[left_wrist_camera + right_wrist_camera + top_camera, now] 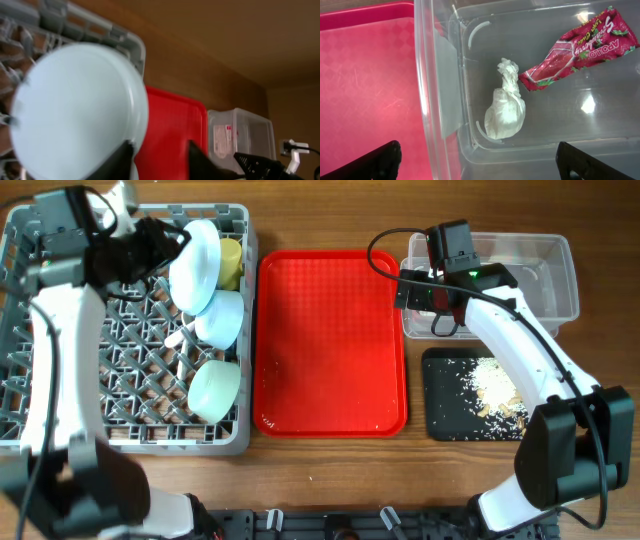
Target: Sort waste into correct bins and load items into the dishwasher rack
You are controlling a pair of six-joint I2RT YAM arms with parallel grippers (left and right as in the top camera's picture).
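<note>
Blue plate [75,110] stands on edge near the far right corner of the dishwasher rack [130,442]; our left claw [160,145] seems parted beside it; we should withdraw straight; right claw [477,150] gapes over the clear tub [427,75].

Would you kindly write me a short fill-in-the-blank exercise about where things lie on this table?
The crumpled tissue and the foil wrapper lie inside the clear ____.
The rice scraps lie on the ____ tray.
The blue plate stands in the grey ____.
Missing words: tub; black; rack.
</note>
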